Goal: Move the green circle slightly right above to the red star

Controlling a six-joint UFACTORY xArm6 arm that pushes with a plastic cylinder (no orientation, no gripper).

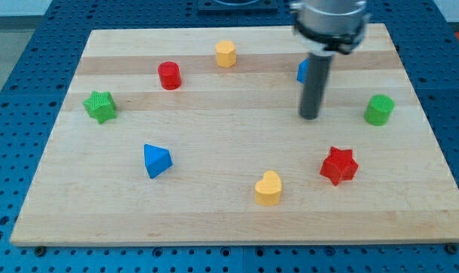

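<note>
Green circle [379, 109]: light, rigid, likely slides readily on worktop [214, 212]; push its upper side toward red star [339, 165]. My tip [310, 116], fingerless, stands left of it.

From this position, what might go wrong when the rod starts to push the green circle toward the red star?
1. My tip stands to the view's left of the green circle, with a gap between them. A push from this side would probably send it toward the board's right edge, not down to the red star.
2. The blue block is half hidden behind the rod; the rod may bump it while moving around.
</note>
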